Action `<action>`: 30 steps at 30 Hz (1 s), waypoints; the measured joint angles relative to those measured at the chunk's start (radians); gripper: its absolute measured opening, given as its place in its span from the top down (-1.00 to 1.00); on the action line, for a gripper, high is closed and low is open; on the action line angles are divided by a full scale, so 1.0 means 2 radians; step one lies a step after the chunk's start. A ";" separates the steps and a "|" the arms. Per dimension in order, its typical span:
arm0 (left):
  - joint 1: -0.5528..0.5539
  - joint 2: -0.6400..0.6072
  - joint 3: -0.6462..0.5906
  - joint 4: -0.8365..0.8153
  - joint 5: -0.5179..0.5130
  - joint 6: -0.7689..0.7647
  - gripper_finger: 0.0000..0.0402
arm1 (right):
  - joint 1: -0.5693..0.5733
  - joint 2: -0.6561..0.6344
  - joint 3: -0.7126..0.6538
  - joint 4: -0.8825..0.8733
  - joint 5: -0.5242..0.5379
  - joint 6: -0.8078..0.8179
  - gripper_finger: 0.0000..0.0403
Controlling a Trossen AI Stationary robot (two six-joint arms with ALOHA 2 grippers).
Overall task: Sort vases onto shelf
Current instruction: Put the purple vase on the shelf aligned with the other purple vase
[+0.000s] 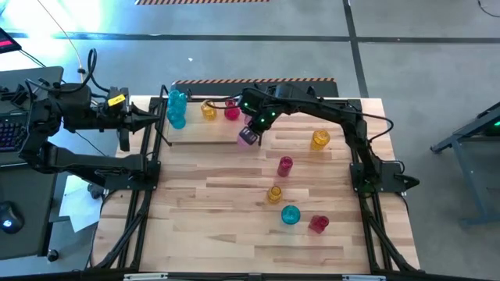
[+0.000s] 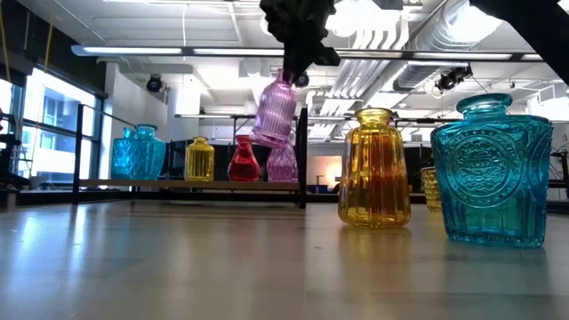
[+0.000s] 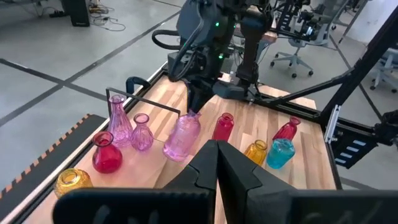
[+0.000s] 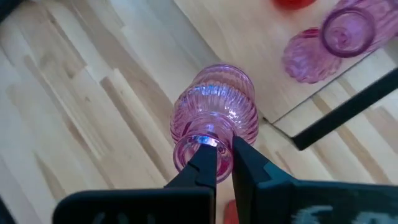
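A ribbed pink vase (image 4: pixel 214 109) hangs tilted from my right gripper (image 4: pixel 222 154), which is shut on its mouth just off the right end of the shelf (image 1: pixel 205 134). In the low view the vase (image 2: pixel 276 111) is well above the table. Standing on their bases on the shelf's plank are cyan (image 2: pixel 138 153), yellow (image 2: pixel 199 160), red (image 2: pixel 244 160) and pink (image 2: pixel 283 165) vases. My left gripper (image 3: pixel 217 158) is shut and held high at the table's left edge, touching nothing. My right gripper pinches the pink vase's rim (image 4: pixel 189 152) at the mouth; one finger (image 4: pixel 204 163) seems to be inside the neck and the other (image 4: pixel 247 163) outside. The fingers come steeply from above. The vase hangs below them, lifted clear, its base swung toward the shelf.
Loose vases stand on the table's right half: yellow (image 1: pixel 320 140), pink (image 1: pixel 285 165), amber (image 1: pixel 274 193), cyan (image 1: pixel 290 215), red (image 1: pixel 318 224). The shelf's black end rod (image 4: pixel 342 115) runs close beside the held vase. Bare wood lies at the near left.
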 joint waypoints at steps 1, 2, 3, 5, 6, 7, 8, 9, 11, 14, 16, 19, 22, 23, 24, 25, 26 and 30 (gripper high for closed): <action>0.000 0.000 0.000 0.000 0.000 -0.002 1.00 | -0.001 0.002 0.000 0.000 0.002 -0.004 1.00; 0.000 0.000 0.000 0.000 0.000 -0.002 1.00 | -0.003 0.005 0.000 0.002 0.002 -0.007 1.00; 0.000 0.000 0.000 0.000 0.000 -0.002 1.00 | -0.004 0.009 0.000 0.004 0.002 -0.010 1.00; 0.000 0.000 0.000 0.000 0.000 -0.008 1.00 | -0.007 0.016 0.000 0.002 0.002 -0.018 1.00; 0.000 0.000 0.000 0.000 0.000 -0.011 1.00 | -0.008 0.019 0.000 0.002 0.001 -0.022 1.00; 0.000 0.000 0.000 0.000 0.000 -0.014 1.00 | -0.010 0.024 0.000 0.003 -0.001 -0.027 1.00; 0.000 0.000 0.000 0.000 0.000 -0.015 1.00 | -0.011 0.029 0.000 0.004 -0.004 -0.031 1.00; 0.000 0.000 0.000 0.000 0.000 -0.015 1.00 | -0.012 0.034 0.000 0.004 -0.005 -0.035 1.00; 0.000 0.000 0.000 0.000 0.000 -0.015 1.00 | -0.013 0.043 0.000 0.004 -0.006 -0.043 1.00; 0.000 0.000 0.000 0.000 0.000 -0.015 1.00 | -0.016 0.050 0.000 0.005 -0.006 -0.047 1.00; 0.000 0.000 0.000 0.000 0.000 -0.015 1.00 | -0.017 0.052 0.000 0.010 -0.006 -0.052 1.00; 0.000 0.000 0.000 0.000 0.000 -0.016 1.00 | -0.021 0.053 0.000 0.019 -0.004 -0.054 1.00; 0.000 0.000 0.000 0.000 0.000 -0.016 1.00 | -0.027 0.053 0.000 0.019 0.000 -0.054 1.00; 0.000 0.000 0.000 0.000 0.000 -0.016 1.00 | -0.029 0.053 0.000 0.018 0.000 -0.054 1.00; 0.000 0.000 0.000 0.000 0.000 -0.016 1.00 | -0.032 0.053 0.000 0.018 0.002 -0.054 1.00; 0.000 0.000 0.000 0.000 -0.001 -0.016 1.00 | -0.033 0.053 0.000 0.019 0.003 -0.054 1.00; 0.000 0.000 0.000 0.000 -0.001 -0.016 1.00 | -0.036 0.053 0.000 0.019 0.003 -0.054 1.00; 0.000 0.000 0.000 0.000 -0.001 -0.016 1.00 | -0.044 0.053 0.000 0.017 0.004 -0.053 1.00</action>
